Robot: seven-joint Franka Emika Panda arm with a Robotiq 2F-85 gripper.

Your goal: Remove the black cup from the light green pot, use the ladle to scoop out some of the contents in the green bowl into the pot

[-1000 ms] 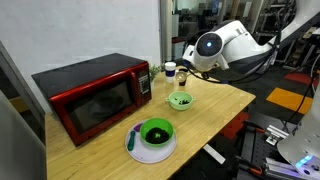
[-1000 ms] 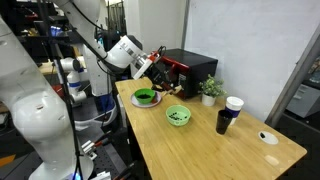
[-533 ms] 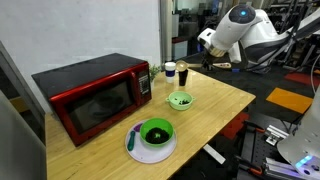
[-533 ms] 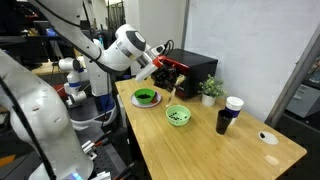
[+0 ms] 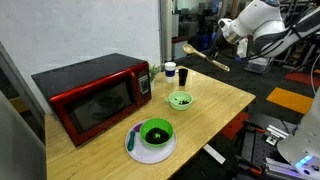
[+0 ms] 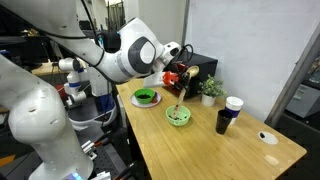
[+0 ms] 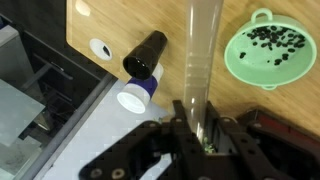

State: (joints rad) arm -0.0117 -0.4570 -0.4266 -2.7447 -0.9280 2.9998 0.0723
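Note:
My gripper [image 7: 200, 140] is shut on the handle of the pale ladle [image 7: 200, 60], which stretches away from the jaws over the table. In an exterior view the ladle [image 6: 179, 98] hangs from the gripper [image 6: 181, 80] with its handle end reaching down by the light green pot [image 6: 178, 116]. The pot [image 7: 272, 48] holds dark bits and lies to the right of the ladle in the wrist view. The black cup [image 6: 222, 122] stands on the table outside the pot, beside a white cup [image 6: 234, 104]. The green bowl [image 5: 155, 132], with dark contents, sits on a white plate [image 5: 138, 150].
A red microwave [image 5: 92, 92] takes up the back of the wooden table [image 5: 215, 105]. A small potted plant [image 6: 210, 88] stands near it. A small white disc [image 7: 98, 46] lies near the table's edge by the cups. The table's edge drops off behind the cups [image 7: 60, 100].
The arm has swung and risen with the ladle still in the jaws, away from the green bowl's side toward the pot and the cups. Nothing on the table has moved.

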